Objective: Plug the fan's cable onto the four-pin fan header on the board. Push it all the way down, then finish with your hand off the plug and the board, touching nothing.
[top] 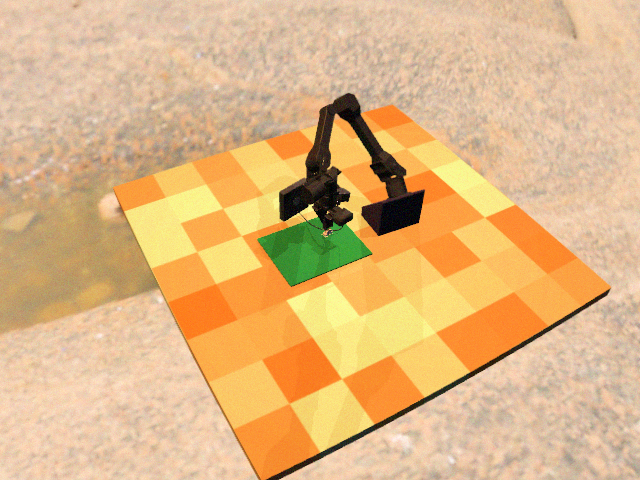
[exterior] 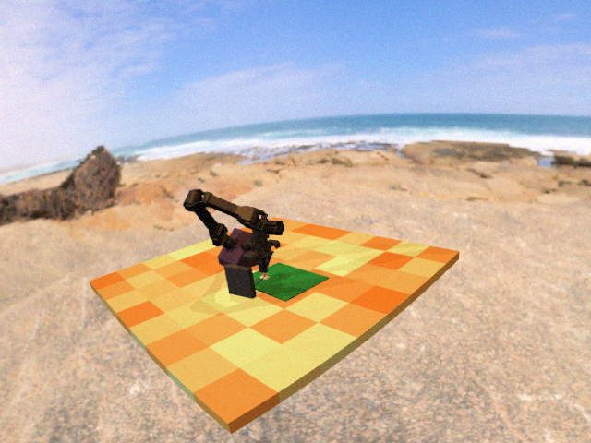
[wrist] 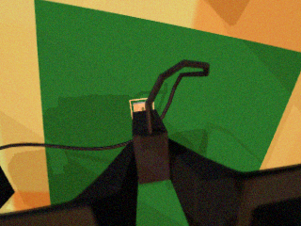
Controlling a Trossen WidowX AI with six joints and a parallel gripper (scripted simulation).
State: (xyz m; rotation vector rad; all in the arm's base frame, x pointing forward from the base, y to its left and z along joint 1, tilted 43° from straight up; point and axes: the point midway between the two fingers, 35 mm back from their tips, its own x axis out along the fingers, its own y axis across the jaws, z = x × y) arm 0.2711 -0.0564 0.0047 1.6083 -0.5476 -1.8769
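My gripper [top: 327,227] [exterior: 263,270] [wrist: 148,145] is shut on the plug [wrist: 152,157], a dark block that stands lengthwise between the fingers. It is low over the green board [top: 299,268] [exterior: 291,292] [wrist: 85,47]. The header [top: 327,233] [exterior: 264,277] [wrist: 139,105] is a small pale-rimmed socket. In the wrist view the plug's far end covers the header's near part, and its rim shows past the plug's far left side. Whether the plug touches or enters it cannot be told. A dark cable [wrist: 183,63] loops from the plug.
The fan [top: 290,202] [exterior: 240,281], a dark upright square, stands at the board's edge, close beside the gripper. The cable also runs left in the wrist view. A dark purple wedge-shaped block [top: 397,215] [exterior: 235,247] is at the arm's base. The table has orange and yellow squares.
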